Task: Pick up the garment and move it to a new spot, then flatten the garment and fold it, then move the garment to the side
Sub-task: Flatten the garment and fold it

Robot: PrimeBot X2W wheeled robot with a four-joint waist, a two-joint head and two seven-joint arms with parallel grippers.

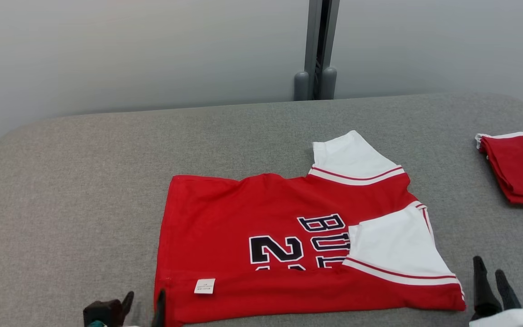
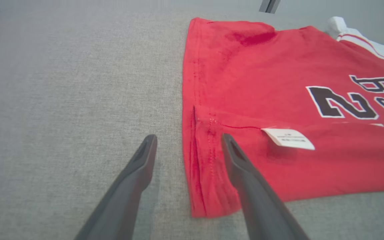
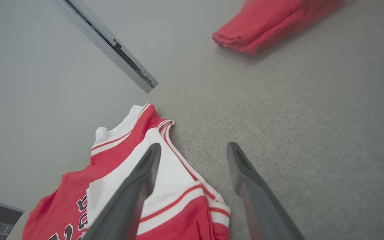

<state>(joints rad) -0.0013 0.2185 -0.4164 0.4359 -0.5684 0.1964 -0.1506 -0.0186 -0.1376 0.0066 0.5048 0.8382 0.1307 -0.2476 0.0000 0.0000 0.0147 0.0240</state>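
Left claw [image 2: 188, 136], spread, straddles a corner of the half-folded red jersey [image 2: 262, 100].

Red garment [image 1: 225, 218] on grey fabric surface [image 1: 84, 181]
White sleeves [image 1: 397, 240], red-striped; black lettering [image 1: 275, 250] edged white; white label [image 1: 204, 286]; second garment [image 1: 522, 165] red

You have two red clothes: one red and white jersey with dark letters [image 1: 252, 218] and one folded red cloth [image 1: 522, 165]. There is one soft grey cloth table [image 1: 84, 181], one small white tag [image 1: 204, 286], and two grippers, the left gripper [image 1: 145, 295] and right gripper [image 1: 488, 266], with two dark fingers [image 1: 481, 281] each.
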